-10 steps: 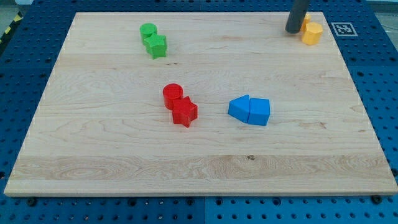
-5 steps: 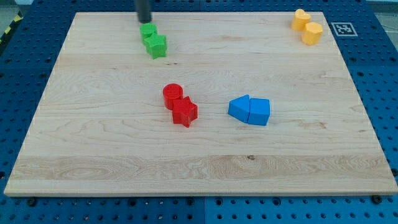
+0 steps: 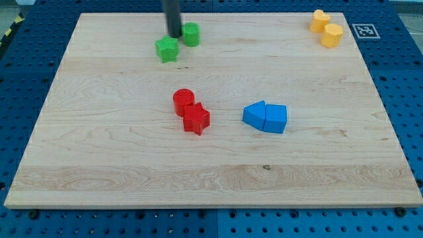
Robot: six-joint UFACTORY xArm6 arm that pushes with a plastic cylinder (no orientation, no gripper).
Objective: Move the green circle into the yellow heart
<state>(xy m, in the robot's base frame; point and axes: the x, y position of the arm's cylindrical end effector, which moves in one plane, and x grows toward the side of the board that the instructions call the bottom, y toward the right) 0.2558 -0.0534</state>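
Note:
The green circle (image 3: 191, 34) lies near the view's top, left of centre. My tip (image 3: 174, 35) stands against its left side. The green star (image 3: 168, 49) lies just below and left of my tip, a small gap away from the circle. The yellow heart (image 3: 320, 19) lies in the view's top right corner, touching a yellow hexagon-like block (image 3: 332, 35) on its lower right. The circle is far to the left of the heart.
A red circle (image 3: 184, 101) and a red star (image 3: 196, 119) touch near the board's middle. Two blue blocks (image 3: 265, 117) sit side by side to their right. A black-and-white marker (image 3: 365, 30) lies off the board's top right corner.
My tip went from the top right corner to above the green blocks, then down and right. The green circle has slid right, away from the green star.

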